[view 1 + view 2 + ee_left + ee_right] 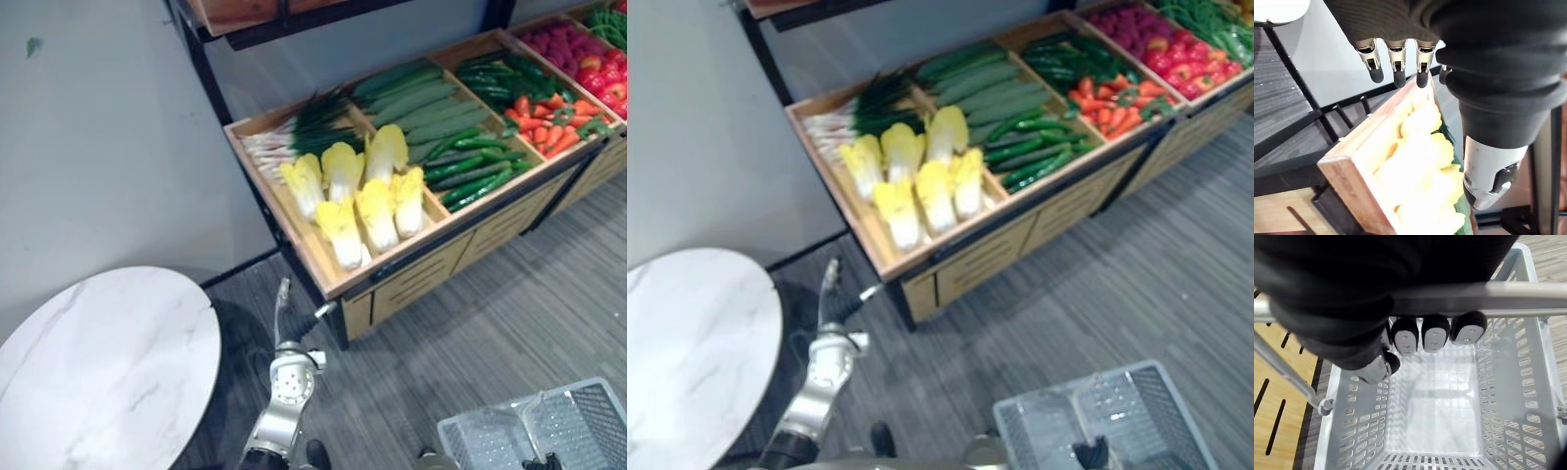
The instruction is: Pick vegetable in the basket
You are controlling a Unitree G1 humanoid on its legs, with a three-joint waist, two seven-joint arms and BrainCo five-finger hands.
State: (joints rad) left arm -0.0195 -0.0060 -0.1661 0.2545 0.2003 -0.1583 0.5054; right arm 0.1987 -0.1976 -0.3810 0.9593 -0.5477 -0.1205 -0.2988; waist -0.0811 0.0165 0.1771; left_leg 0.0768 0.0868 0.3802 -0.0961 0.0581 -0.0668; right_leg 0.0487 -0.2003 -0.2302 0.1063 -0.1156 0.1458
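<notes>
The robot's left hand [1396,61], fingers straight and loosely spread, hovered near the yellow-leafed white-stemmed cabbages [377,211] in their wooden tray [299,240], where a clean pick likely meant clearing the rim and wrapping one head, while the right hand [1435,333] clutched the handle [1518,293] of the empty grey plastic basket [1533,382].

Wooden stand [421,274], holding cabbages [358,201], cucumbers [470,176], carrots [549,122]
</notes>
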